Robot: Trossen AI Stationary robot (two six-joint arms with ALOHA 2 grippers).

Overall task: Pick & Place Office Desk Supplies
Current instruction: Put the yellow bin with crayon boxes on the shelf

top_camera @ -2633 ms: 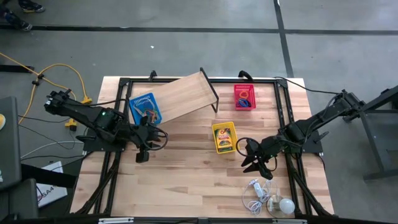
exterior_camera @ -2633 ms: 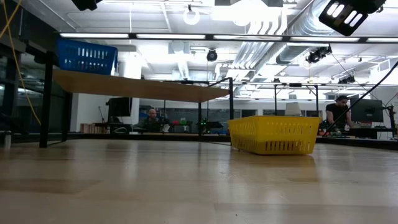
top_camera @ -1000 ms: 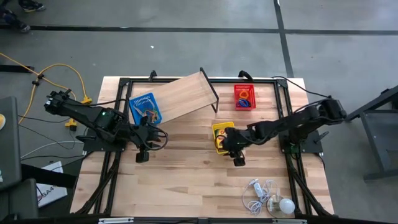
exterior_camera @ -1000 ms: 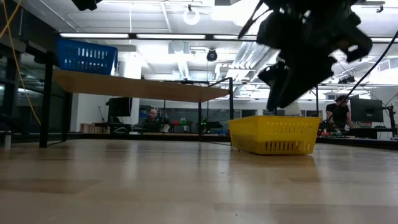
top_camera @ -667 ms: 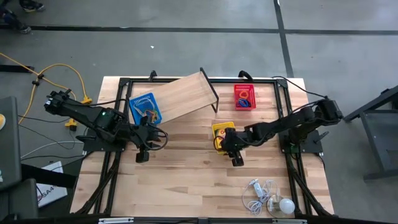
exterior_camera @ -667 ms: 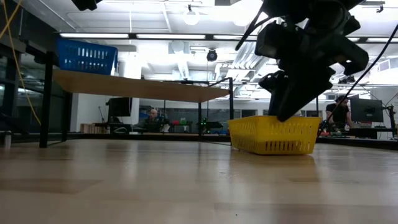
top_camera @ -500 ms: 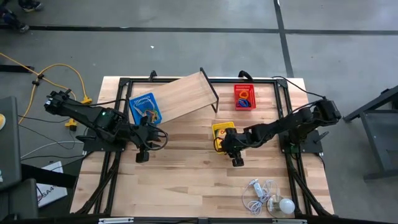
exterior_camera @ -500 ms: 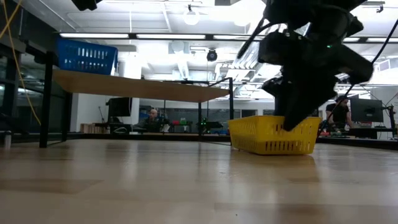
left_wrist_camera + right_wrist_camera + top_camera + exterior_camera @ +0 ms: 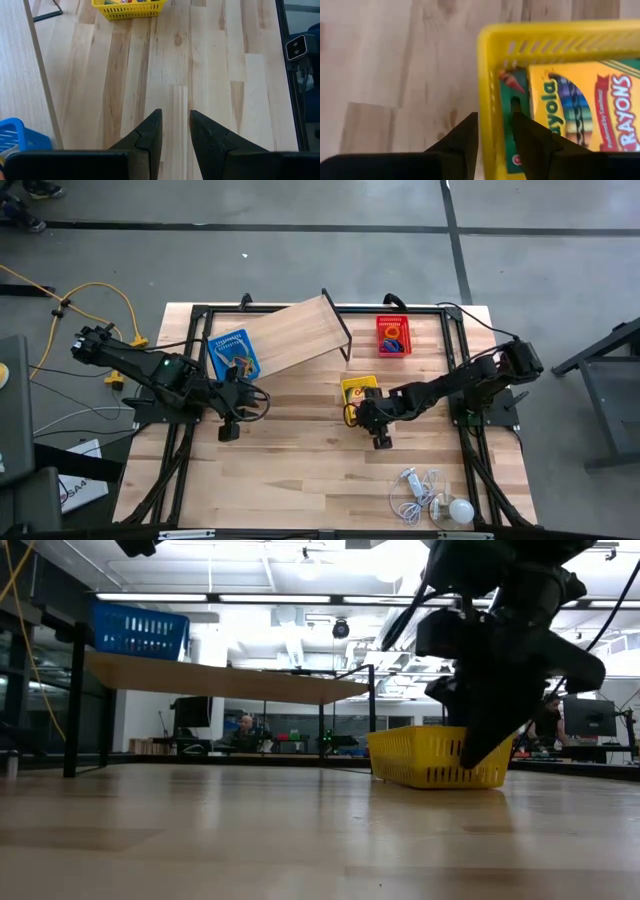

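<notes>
An overhead camera is looking straight down on the worktop [image 9: 300,470] while a low one is peering level across it. Both wrist cameras are sharing the yellow basket [image 9: 545,35], the right one close.

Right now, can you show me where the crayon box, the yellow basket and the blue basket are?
crayon box [image 9: 580,95]: right wrist view, on its yellow printed front.
yellow basket [image 9: 425,755]: low view, on its mesh side wall.
blue basket [image 9: 140,632]: low view, on its side wall.
</notes>
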